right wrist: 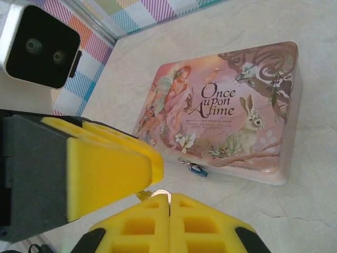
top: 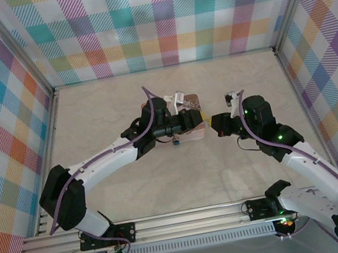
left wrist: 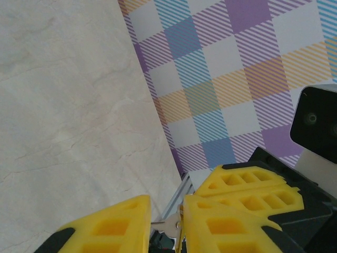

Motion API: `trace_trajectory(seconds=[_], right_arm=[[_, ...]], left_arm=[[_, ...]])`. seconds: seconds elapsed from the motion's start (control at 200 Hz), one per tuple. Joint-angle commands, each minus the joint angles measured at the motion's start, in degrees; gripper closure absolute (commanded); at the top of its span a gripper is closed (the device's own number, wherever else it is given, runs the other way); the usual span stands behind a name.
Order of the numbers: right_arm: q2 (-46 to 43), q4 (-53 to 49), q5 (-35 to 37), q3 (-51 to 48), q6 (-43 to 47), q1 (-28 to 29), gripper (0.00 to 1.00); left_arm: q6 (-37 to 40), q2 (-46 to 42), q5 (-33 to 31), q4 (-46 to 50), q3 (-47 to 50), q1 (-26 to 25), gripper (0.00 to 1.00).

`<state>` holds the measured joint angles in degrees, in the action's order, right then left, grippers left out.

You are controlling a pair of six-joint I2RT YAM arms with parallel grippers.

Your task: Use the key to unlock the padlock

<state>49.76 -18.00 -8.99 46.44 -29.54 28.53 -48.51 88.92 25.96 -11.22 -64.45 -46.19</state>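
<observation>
The key (left wrist: 169,226) is a small grey metal piece lying across the narrow gap of my left gripper (left wrist: 166,201). Its yellow pads stand close on either side, still a little apart. My right gripper (right wrist: 169,199) is shut, with a sliver of the key (right wrist: 161,194) showing at the seam of its tips. In the top view the left gripper (top: 205,120) and right gripper (top: 215,124) meet tip to tip just right of the pink tin (top: 191,136). The padlock (right wrist: 197,168), tiny and dark with a blue patch, hangs at the front clasp of the tin (right wrist: 231,105), a short way ahead of the right gripper.
The pink tin lies flat mid-table, mostly under my left forearm in the top view. Plaid walls (top: 157,18) on metal frames close in the marble table (top: 103,118) on three sides. An aluminium rail (top: 172,220) runs along the near edge.
</observation>
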Motion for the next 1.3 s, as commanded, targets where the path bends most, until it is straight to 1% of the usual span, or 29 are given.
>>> trace_trajectory(seconds=[0.0,0.115,0.165,0.175,0.24,0.295,0.345,0.38,0.525,0.645,0.715,0.765,0.87,0.99,1.07,1.2,1.295], right_arm=[[-0.81,2.26,0.29,-0.61,-0.25,0.55,1.0],[-0.82,1.95,0.38,-0.76,-0.08,0.64,1.0],[-0.85,1.61,0.38,-0.92,0.17,0.65,1.0],[-0.9,1.51,0.38,-0.91,0.18,0.6,0.99],[-1.24,0.82,0.82,-1.1,0.36,0.65,0.76],[-1.95,0.1,1.72,-1.38,0.57,0.61,0.65],[-2.8,-0.21,2.31,-1.91,0.76,0.56,0.52],[-3.2,-0.49,2.27,-2.05,1.12,0.55,0.48],[-3.46,-0.99,1.44,-2.22,1.32,0.56,0.42],[-3.34,1.78,0.08,-3.63,1.32,0.47,0.41],[-4.16,5.31,-0.55,-5.72,1.19,0.47,0.42],[-4.51,6.07,-0.62,-6.27,0.23,0.21,0.43],[-3.76,7.18,-6.92,-5.9,-0.38,-1.25,0.45],[-4.77,16.5,-14.67,-9.8,-2.61,-2.4,0.53],[-5.83,20.8,-16.83,-12.08,-4.69,-3.1,0.54],[-5.5,24.54,-21.11,-13.31,-6.41,-3.9,0.57],[-5.31,27.11,-23.52,-14.0,-7.27,-3.93,0.57]], left_arm=[[0.24,-0.16,0.68,-2.16,-1.01,-0.84,0.85],[0.99,-0.24,0.31,-1.63,-0.9,-0.83,0.99],[1.45,-0.37,0.02,-1.26,-0.77,-0.89,1.0],[1.55,-0.52,-0.06,-1.15,-0.77,-0.84,1.0],[2.82,-0.98,-0.55,0.05,-0.77,-0.83,1.0],[4.5,-1.46,-1.01,1.85,-1.01,-0.84,1.0],[6.33,-2.03,-1.66,4.43,-1.5,-0.75,1.0],[7.88,-2.33,-1.95,6.38,-1.95,-0.77,1.0],[15.41,-2.62,-0.8,16.06,-5.56,-0.68,1.0],[20.5,-3.18,0.17,22.49,-7.72,-0.6,1.0],[22.08,-3.95,1.14,23.44,-7.89,-0.38,1.0],[22.32,-4.73,1.5,23.0,-7.49,-0.19,1.0],[22.15,-5.88,3.01,20.38,-5.86,0.07,1.0],[21.97,-6.82,5.09,17.33,-4.49,0.16,1.0],[21.9,-7.14,6.16,16.38,-4.03,0.23,1.0],[21.83,-7.45,7.26,15.58,-3.58,0.23,1.0],[21.84,-7.82,7.18,15.4,-3.32,0.33,1.0]])
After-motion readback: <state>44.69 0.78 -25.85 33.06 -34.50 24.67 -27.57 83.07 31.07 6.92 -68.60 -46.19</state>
